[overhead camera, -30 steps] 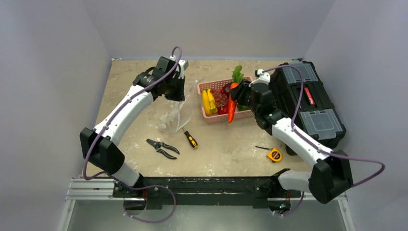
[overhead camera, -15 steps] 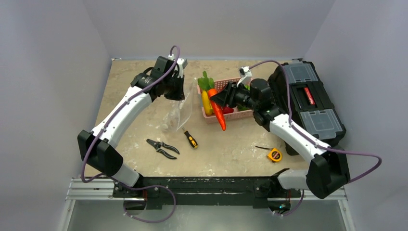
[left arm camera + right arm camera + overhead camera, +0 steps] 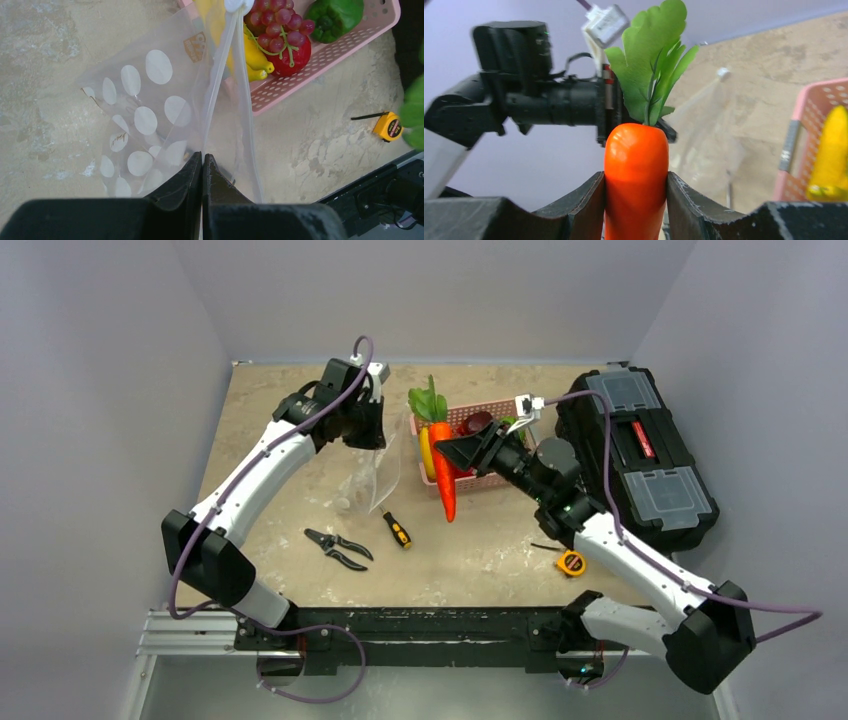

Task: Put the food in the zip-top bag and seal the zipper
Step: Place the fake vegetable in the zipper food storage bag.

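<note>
Your left gripper (image 3: 202,159) is pinched shut on the bag's (image 3: 150,105) top edge, so the bag hangs over the table. Your right gripper (image 3: 635,182) squeezes the carrot (image 3: 636,150) in the air, near the bag, by the basket (image 3: 325,59). The bag's mouth looks narrow. The carrot may bump the edge and tug the bag loose.

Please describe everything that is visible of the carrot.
The carrot is a toy of smooth, glossy orange plastic, as it looks, with flat green leaves on top. The right pincer is shut on its body, one finger on each side; nothing else seems to touch it. It appears lifted, leaves up, beside the pink basket, facing the dotted bag.
</note>
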Controlling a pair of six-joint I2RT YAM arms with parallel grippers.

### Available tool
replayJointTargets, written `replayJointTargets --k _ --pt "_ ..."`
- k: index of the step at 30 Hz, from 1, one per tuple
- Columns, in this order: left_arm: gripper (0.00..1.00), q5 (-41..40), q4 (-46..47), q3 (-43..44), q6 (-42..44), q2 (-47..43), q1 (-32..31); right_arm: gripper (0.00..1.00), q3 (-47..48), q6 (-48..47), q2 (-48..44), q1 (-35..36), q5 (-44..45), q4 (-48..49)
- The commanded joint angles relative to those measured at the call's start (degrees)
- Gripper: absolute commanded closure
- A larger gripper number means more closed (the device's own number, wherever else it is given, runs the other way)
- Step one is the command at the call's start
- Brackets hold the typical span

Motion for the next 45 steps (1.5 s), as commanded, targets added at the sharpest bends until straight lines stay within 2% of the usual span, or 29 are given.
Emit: replayJointTargets --k 1,9,11,14,18,21,28,32,38,42,45 --pt "1.0 3.12 3.08 -0.83 -2.07 -3.2 0.47 1.0 -1.61 3.36 1.44 7.21 16.8 18.73" --pt "1.0 3.96 3.3 -1.06 -2.6 -3.29 0.55 1.0 -6.4 -0.53 14.15 15.17 37.19 49.05" --pt "1.0 5.04 3.84 -1.33 -3.1 -3.49 0.71 1.0 -5.9 -3.49 17.72 16.6 42.08 53.16" --pt "1.0 6.68 4.47 -1.62 -3.7 -3.35 1.2 1.0 -4.41 -4.04 22.25 16.94 43.31 58.83" --pt "1.0 7.11 4.25 -1.57 -4.03 -2.56 1.95 1.0 -1.86 -8.99 22.91 18.64 45.72 56.52" --pt "1.0 9.09 4.83 -1.69 -4.8 -2.49 2.81 1.0 -0.9 -14.75 24.59 19.24 47.0 59.43" --pt "1.0 10.19 5.28 -1.98 -5.41 -2.28 4.02 1.0 2.16 -18.9 24.37 20.04 47.81 56.11" --pt "1.0 11.58 6.01 -2.41 -6.07 -2.44 4.57 1.0 3.41 -26.14 28.03 22.21 49.12 58.33" --pt "1.0 11.52 6.09 -2.51 -6.34 -2.42 4.85 1.0 4.53 -30.16 32.99 25.11 50.57 59.06" --pt "1.0 10.75 6.11 -2.73 -6.56 -2.45 5.25 1.0 4.49 -34.2 30.36 28.8 53.18 51.01" --pt "1.0 11.32 6.55 -2.97 -7.19 -2.66 5.68 1.0 4.7 -32.07 28.49 29.67 55.03 42.1"
